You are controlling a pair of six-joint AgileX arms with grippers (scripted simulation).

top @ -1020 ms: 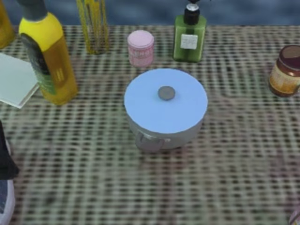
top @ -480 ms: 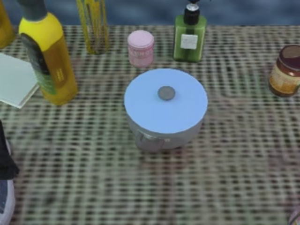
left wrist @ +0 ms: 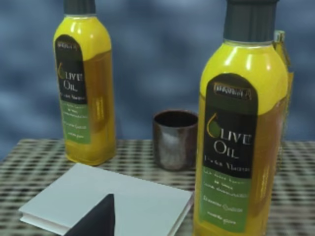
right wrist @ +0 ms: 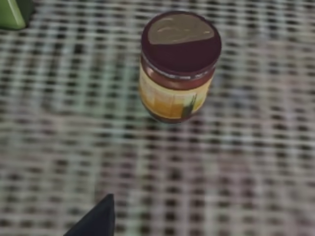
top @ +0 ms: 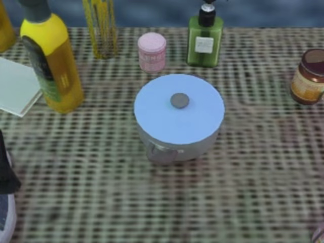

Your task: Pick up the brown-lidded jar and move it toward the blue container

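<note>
The brown-lidded jar (top: 309,77) stands upright at the table's right edge, with a dark reddish-brown lid, an amber body and a pale label; the right wrist view looks down on the jar (right wrist: 178,66). The blue container (top: 178,115), a grey pot with a pale-blue lid and small knob, sits mid-table, well left of the jar. My right arm (top: 319,235) is out of the top view. One dark fingertip (right wrist: 104,217) shows short of the jar, with nothing beside or between the fingers. My left arm (top: 5,200) is parked at the near left edge, its fingertip (left wrist: 101,219) over a white book.
A pink-lidded jar (top: 152,51) and a green pump bottle (top: 205,35) stand behind the pot. An olive oil bottle (top: 50,58), a thin yellow bottle (top: 101,28) and a white book (top: 15,86) fill the far left. A dark cup (left wrist: 174,139) stands behind the bottles.
</note>
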